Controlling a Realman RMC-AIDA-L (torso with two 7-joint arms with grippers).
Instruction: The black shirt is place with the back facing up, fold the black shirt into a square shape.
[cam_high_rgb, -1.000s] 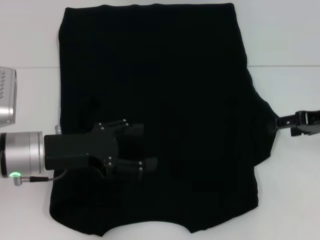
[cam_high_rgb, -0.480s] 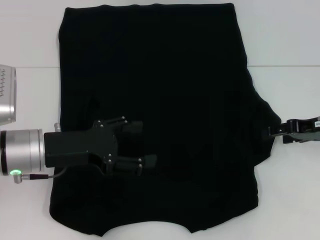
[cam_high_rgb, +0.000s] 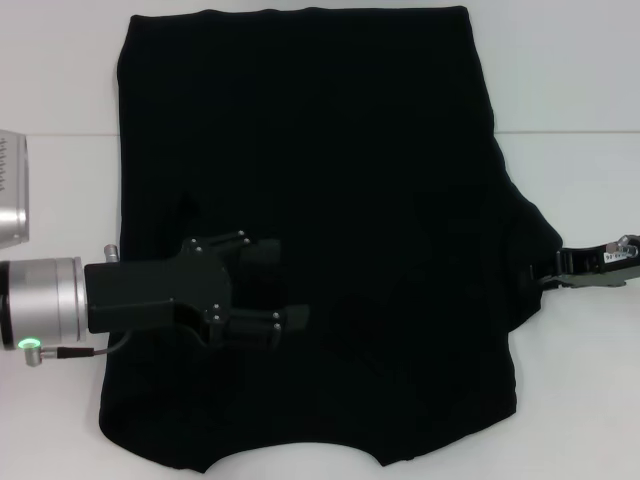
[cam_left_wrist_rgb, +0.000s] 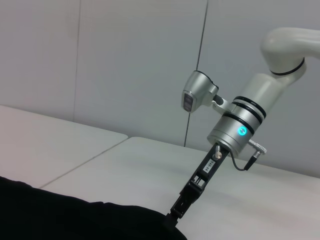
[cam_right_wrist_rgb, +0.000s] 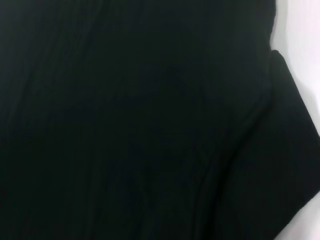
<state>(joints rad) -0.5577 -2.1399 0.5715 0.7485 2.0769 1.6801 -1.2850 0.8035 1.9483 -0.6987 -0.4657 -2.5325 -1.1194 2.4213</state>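
Note:
The black shirt (cam_high_rgb: 330, 150) lies flat on the white table (cam_high_rgb: 580, 90), neckline toward the near edge. Its left side runs in a straight line, and the right sleeve sticks out at mid right. My left gripper (cam_high_rgb: 283, 285) hovers open over the shirt's near left part and holds nothing. My right gripper (cam_high_rgb: 548, 274) is at the tip of the right sleeve, with its thin fingers closing on the fabric edge. The left wrist view shows the right gripper (cam_left_wrist_rgb: 174, 212) meeting the shirt's edge (cam_left_wrist_rgb: 75, 217). The right wrist view is filled by the shirt (cam_right_wrist_rgb: 125, 125).
A table seam (cam_high_rgb: 570, 133) runs across behind the sleeve. Bare white table lies left and right of the shirt. A grey wall (cam_left_wrist_rgb: 125, 60) stands beyond the table in the left wrist view.
My right gripper has moved toward the near edge along the sleeve tip and its fingers are narrowing onto the fabric. My left gripper has shifted slightly left and stays open.

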